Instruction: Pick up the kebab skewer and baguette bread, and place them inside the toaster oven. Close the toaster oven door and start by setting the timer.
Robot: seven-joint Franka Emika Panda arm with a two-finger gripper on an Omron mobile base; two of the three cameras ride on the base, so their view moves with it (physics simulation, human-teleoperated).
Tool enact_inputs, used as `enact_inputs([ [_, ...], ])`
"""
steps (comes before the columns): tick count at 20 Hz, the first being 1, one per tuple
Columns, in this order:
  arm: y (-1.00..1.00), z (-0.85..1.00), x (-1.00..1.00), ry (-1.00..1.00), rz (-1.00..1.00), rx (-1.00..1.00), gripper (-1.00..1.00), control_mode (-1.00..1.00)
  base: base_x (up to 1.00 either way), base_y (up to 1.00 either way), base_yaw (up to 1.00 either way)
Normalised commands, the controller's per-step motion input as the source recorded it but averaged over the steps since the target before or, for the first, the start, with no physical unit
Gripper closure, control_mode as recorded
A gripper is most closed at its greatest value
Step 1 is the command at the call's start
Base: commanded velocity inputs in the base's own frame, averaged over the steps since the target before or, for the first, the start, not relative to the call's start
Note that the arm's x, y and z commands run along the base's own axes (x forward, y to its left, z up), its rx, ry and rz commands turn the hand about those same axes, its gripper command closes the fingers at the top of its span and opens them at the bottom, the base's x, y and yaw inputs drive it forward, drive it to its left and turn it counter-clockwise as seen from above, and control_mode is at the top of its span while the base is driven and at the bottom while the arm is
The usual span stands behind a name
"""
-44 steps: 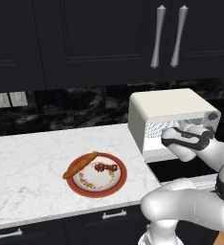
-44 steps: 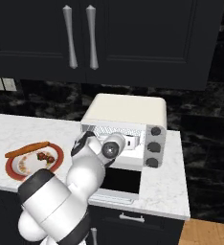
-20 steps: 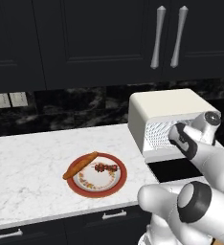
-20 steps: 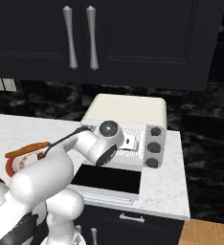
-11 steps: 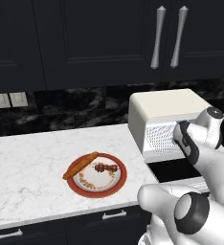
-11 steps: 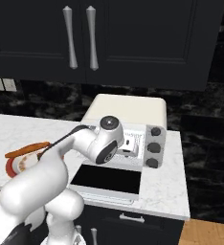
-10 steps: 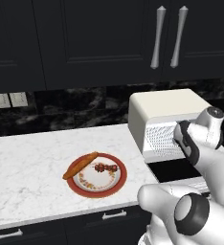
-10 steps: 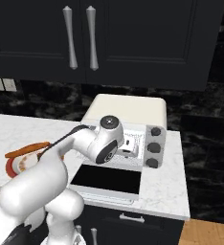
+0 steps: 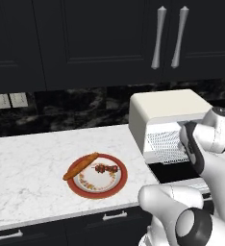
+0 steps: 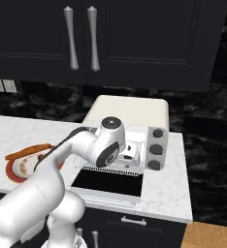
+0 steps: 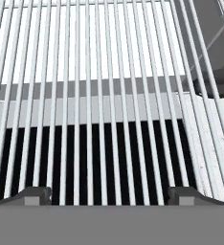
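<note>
The cream-white toaster oven stands at the counter's right end. Its door lies folded down flat, dark glass facing up. My gripper is at the oven's mouth, right over the wire rack, open, with nothing between its fingertips. To the left, the slim orange-brown baguette bread and the short dark kebab skewer lie side by side on a red-rimmed plate, apart from the gripper.
Three grey knobs run down the oven's right side. Dark upper cabinets with silver handles hang above. White marble counter stretches left of the plate. My own arm crosses between plate and oven.
The hand has shifted slightly outward from the oven, the rack sliding out with it, and the jaws have narrowed a touch. Plate, bread and skewer have not moved.
</note>
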Motion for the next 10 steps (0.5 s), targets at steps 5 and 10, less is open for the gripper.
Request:
enact_inputs([
  [5,0.0,-0.06,-0.2,0.0,0.0,0.0,-1.0,-1.0,0.0,0.0,0.0],
  [10,0.41,0.6,-0.1,0.02,-0.08,0.01,-1.0,-1.0,0.0,0.0,0.0],
])
